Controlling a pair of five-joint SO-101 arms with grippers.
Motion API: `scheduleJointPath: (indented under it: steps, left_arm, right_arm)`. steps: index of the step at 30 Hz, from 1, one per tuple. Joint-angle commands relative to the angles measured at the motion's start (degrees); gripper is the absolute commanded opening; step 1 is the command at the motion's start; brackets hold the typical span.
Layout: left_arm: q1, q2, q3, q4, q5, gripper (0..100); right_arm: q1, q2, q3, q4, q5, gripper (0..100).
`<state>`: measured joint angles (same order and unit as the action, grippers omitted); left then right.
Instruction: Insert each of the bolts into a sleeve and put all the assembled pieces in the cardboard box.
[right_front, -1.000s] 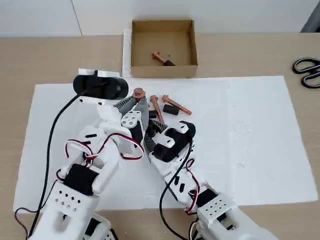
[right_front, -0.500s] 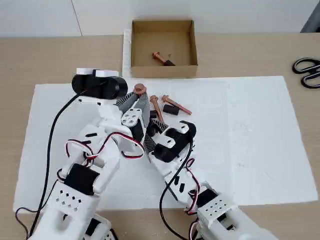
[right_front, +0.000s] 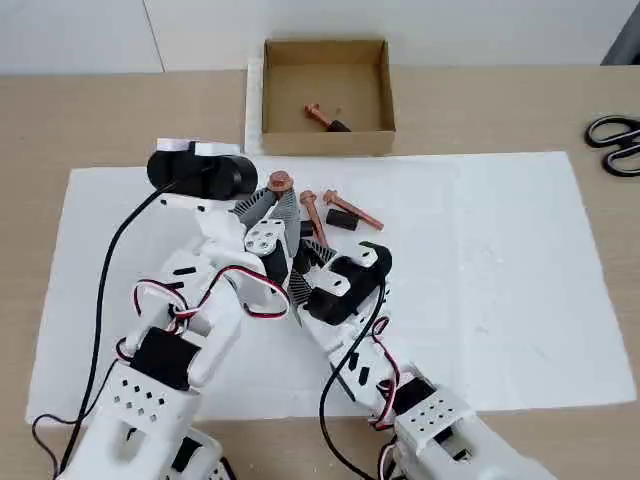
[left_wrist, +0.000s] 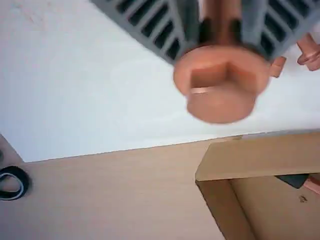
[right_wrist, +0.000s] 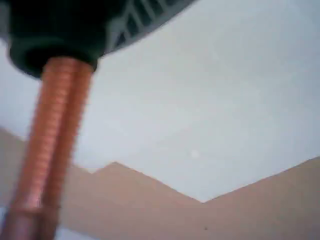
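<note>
Your copper-coloured hex-head bolt sits just short of the open cardboard box. Its head end faces the box and its long axis runs back away from it. Your left pincer is clamped on it just behind the head. The threaded shaft enters a black cylindrical sleeve, which your right pincer grips, farther from the box. Both arms stretch toward the box and angle inward, so the pincers meet almost tip to tip.

You have four bolts in all: the held one, two loose bolts lying side by side near the box's front wall, and one sleeved bolt inside the box. A loose black sleeve lies touching the loose bolt farther from the pincers. All the pieces outside the box are on or over a white sheet spread on the tan table. Black scissors lie well off to the box's side.
</note>
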<state>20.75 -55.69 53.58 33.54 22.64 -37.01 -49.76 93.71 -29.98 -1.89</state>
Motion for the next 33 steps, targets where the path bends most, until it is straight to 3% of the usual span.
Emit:
scheduleJointPath:
  steps: [1,33]
  left_arm:
    - [0.26,-0.88,-0.31,-1.76,0.00,1]
    - [0.35,-1.14,0.92,-1.41,-1.05,1]
  right_arm:
    - [0.13,-1.63,-0.62,-1.27,0.62,0.5]
    - [-1.71,-1.63,-0.62,-1.19,0.62,0.5]
